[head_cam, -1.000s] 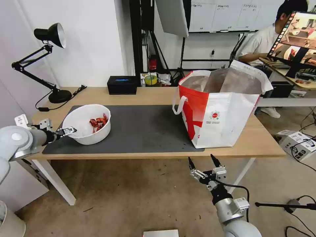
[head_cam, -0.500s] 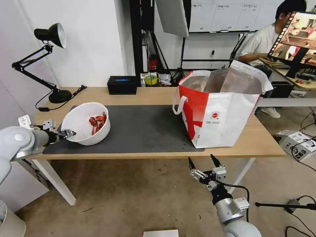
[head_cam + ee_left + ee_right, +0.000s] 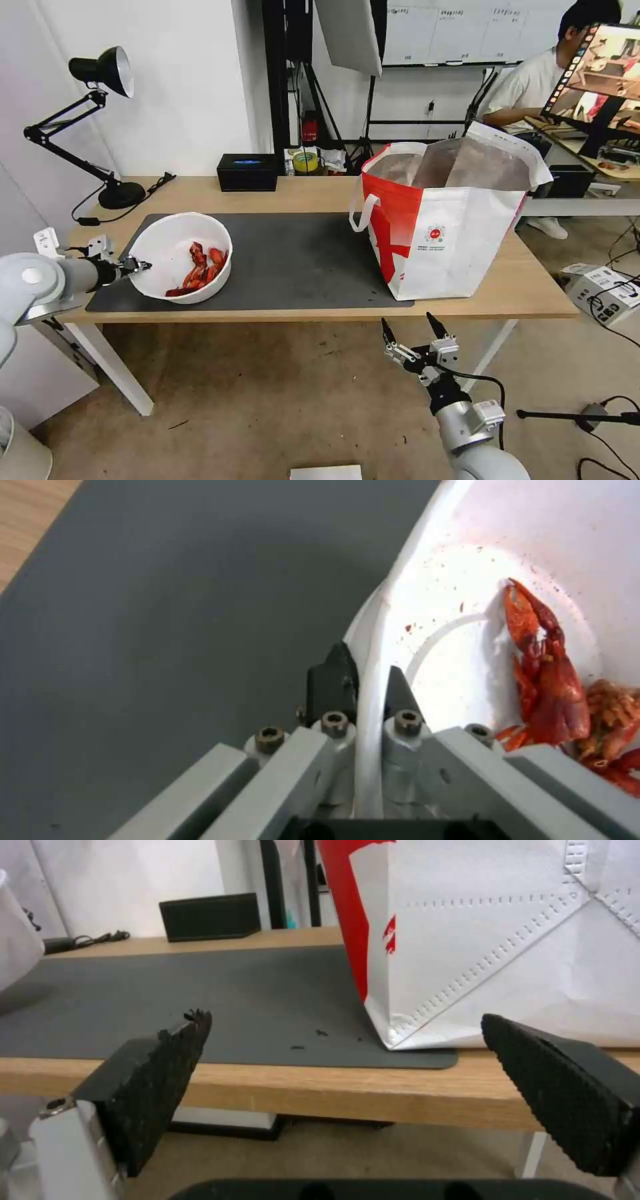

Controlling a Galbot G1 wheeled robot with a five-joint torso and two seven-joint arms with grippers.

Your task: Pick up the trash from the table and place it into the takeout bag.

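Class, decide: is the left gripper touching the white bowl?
Touching. The left wrist view shows the left gripper clamped on the white bowl's rim, one finger on each side.

Takeout bag (image 3: 447,233) contents hidden behind wall; bowl (image 3: 533,555) cut off by frame.

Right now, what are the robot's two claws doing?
Left gripper: shut on the white bowl's rim.
Right gripper: open, holding nothing, in front of the table edge.

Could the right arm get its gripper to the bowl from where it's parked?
Probably not easily: the right gripper is in front of the table edge near the takeout bag; the bowl sits far left.
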